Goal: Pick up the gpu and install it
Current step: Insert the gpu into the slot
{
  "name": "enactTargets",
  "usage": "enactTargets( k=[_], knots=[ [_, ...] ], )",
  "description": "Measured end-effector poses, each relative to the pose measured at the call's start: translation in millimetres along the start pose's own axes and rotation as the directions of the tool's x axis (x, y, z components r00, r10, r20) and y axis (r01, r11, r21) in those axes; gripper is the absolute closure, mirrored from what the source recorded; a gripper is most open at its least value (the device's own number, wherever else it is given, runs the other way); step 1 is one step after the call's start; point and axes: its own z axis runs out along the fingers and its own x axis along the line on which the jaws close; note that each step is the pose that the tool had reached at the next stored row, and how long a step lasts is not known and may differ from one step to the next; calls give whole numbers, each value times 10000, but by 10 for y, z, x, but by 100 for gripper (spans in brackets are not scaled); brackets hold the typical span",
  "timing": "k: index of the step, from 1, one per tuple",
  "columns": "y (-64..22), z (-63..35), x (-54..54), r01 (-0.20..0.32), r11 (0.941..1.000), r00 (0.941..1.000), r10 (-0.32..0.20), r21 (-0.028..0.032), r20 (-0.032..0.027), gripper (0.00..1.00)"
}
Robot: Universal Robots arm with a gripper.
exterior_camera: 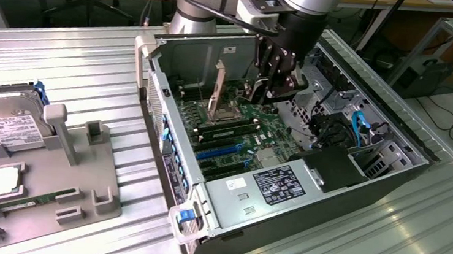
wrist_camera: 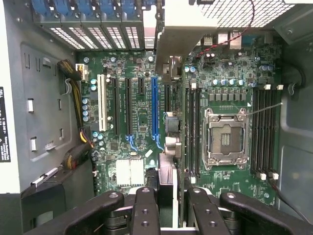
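My gripper (exterior_camera: 278,89) hangs inside the open computer case (exterior_camera: 203,199), shut on the gpu (exterior_camera: 242,85). The black card stands on edge above the green motherboard (exterior_camera: 267,127), with its pale metal bracket (exterior_camera: 220,80) toward the case's slotted rear wall. In the wrist view the gpu (wrist_camera: 167,174) runs edge-on from between my black fingers (wrist_camera: 145,215) up to its bracket (wrist_camera: 183,34). It lies along the black slot just beside the long blue slot (wrist_camera: 154,103). Whether its lower edge touches the slot is hidden.
The CPU socket (wrist_camera: 226,137) and memory slots (wrist_camera: 264,132) lie beside the card. A power supply (exterior_camera: 275,183) and cables fill the case's near end. Outside, at the exterior view's left, a grey fixture tray (exterior_camera: 48,191) holds a hard drive (exterior_camera: 9,123), a chip (exterior_camera: 0,181) and a green memory stick (exterior_camera: 23,204).
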Motion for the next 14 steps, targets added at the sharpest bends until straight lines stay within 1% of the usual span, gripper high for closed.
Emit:
enactTargets(
  k=[2, 3, 4, 5, 6, 8, 9, 10, 11, 12, 13, 14],
  knots=[
    [0, 34, 1, -1, 10000, 10000, 1, -15, -2, 72],
    [0, 39, 1, -4, 10000, 10000, 4, -34, -48, 72],
    [0, 46, 1, -8, 10000, 9999, 7, -55, -154, 72],
    [0, 59, 2, -10, 9999, 9998, 8, -102, -193, 72],
    [5, 84, 2, -12, 9999, 9998, 10, -131, -195, 72],
    [6, 121, 2, -11, 9999, 9998, 8, -142, -197, 72],
    [6, 126, 3, -11, 9998, 9998, 7, -194, -208, 72],
    [6, 130, 3, -14, 9996, 9998, 8, -292, -222, 72],
    [7, 133, 3, -16, 9994, 9997, 8, -341, -252, 72],
    [7, 140, 3, -19, 9993, 9996, 9, -372, -278, 72],
    [7, 155, 2, -22, 9992, 9996, 11, -402, -284, 72],
    [7, 170, 3, -24, 9991, 9996, 12, -416, -290, 72]
  ],
)
